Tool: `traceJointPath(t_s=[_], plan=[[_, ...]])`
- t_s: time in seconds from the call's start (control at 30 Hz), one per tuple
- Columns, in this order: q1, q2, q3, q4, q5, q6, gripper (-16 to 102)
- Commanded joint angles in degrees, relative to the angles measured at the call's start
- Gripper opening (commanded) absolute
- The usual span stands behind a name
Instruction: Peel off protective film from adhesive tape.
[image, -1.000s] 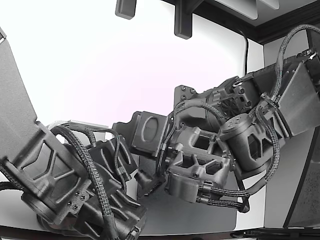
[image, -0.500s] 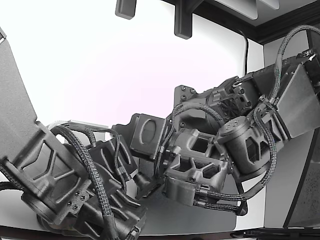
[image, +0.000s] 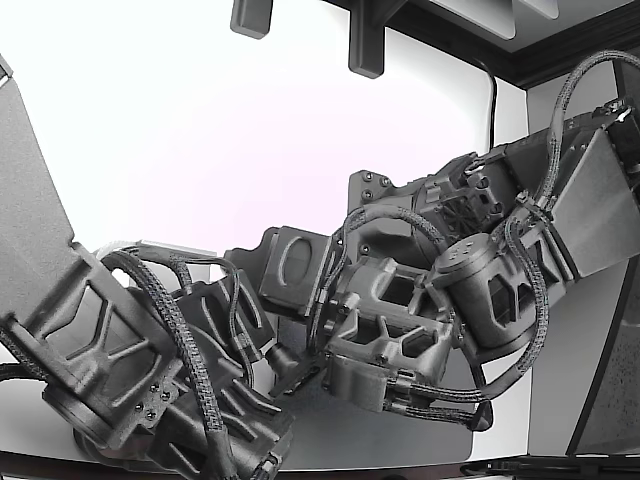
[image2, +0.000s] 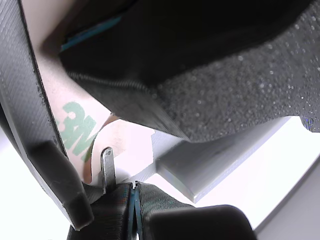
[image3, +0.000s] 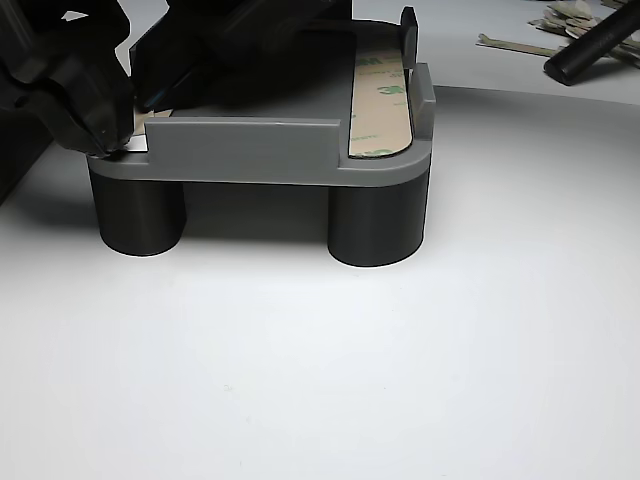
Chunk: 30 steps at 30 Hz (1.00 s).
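A grey fixture (image3: 250, 150) on two black round legs holds a tan tape strip (image3: 380, 100) with green print along its right side in the other view. My black gripper (image3: 118, 135) is at the fixture's corner on the other view's left, touching a tan film edge (image3: 152, 118) there. In the wrist view the tan film (image2: 75, 127) with a green logo lies close beside a thin metal fingertip (image2: 107, 165) and the grey fixture (image2: 200, 170). The other arm's black gripper covers much of that view. The jaws' gap is hidden. In the exterior view my gripper (image: 300, 372) is low between both arms.
A second dark arm (image: 120, 360) fills the exterior view's lower left. Several peeled film scraps (image3: 560, 20) and a black rod (image3: 595, 40) lie at the other view's far right. White tabletop (image3: 320, 380) lies in front of the fixture.
In the exterior view my arm has shifted slightly down and to the left, toward the second arm. The second arm has not moved.
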Motion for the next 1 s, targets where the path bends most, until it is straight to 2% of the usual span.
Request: traceJointPath(t_s=[0.0,0.97], plan=[[-0.4,1.3,-0.4,0.1,-0.4,0.2,-11],[0.4,3.4,2.0,0.4,-1.1,1.2,-11]])
